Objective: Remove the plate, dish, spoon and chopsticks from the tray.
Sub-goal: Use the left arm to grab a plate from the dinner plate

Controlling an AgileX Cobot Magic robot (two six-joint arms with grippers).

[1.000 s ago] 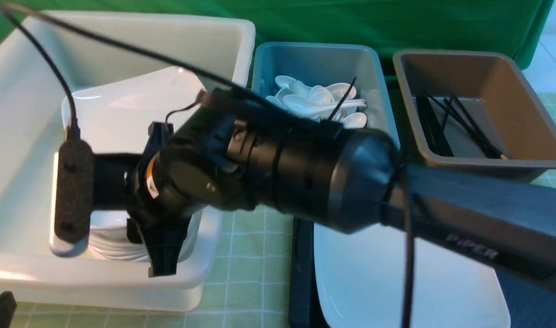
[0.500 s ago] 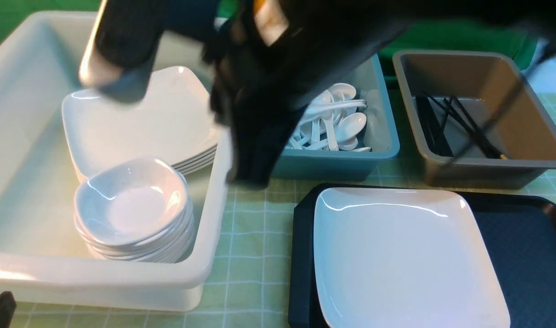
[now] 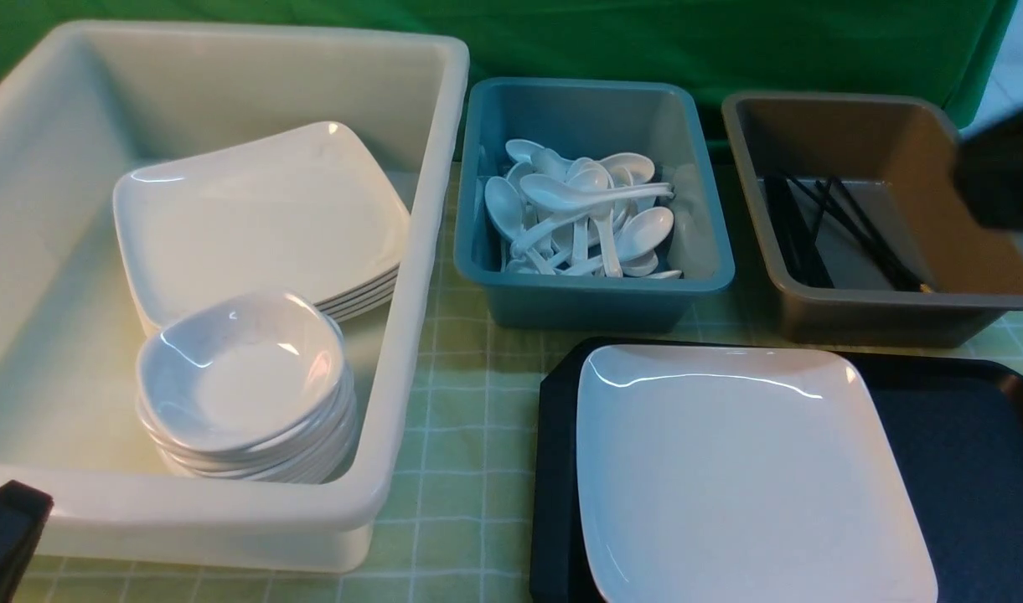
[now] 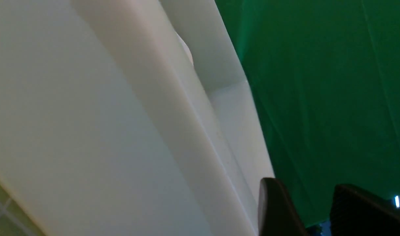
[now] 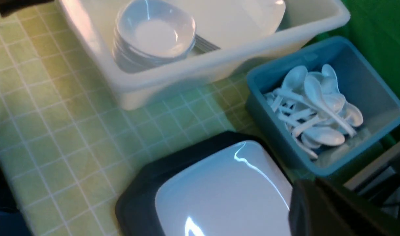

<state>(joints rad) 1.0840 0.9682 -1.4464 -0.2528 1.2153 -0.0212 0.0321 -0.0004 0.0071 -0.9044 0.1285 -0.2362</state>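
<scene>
left claw (image 4: 304, 188) sits low beside the white tub (image 4: 88, 131), parted and empty; right claw (image 5: 321, 213) raised, grip unreadable.

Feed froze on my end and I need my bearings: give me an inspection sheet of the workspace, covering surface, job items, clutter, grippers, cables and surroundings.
Surface: green checked cloth under everything.
Job's things: plate lies on the tray; no spoon, dish or chopsticks seen on the tray's visible part.
Clutter: white tub holds stacked plates and stacked dishes; teal bin holds spoons; brown bin holds black chopsticks.
Grippers: left gripper beside the tub's outer wall, fingers apart, empty; right gripper near the brown bin, too blurred to judge.
Cables: nothing seen.
Surroundings: green backdrop.
</scene>
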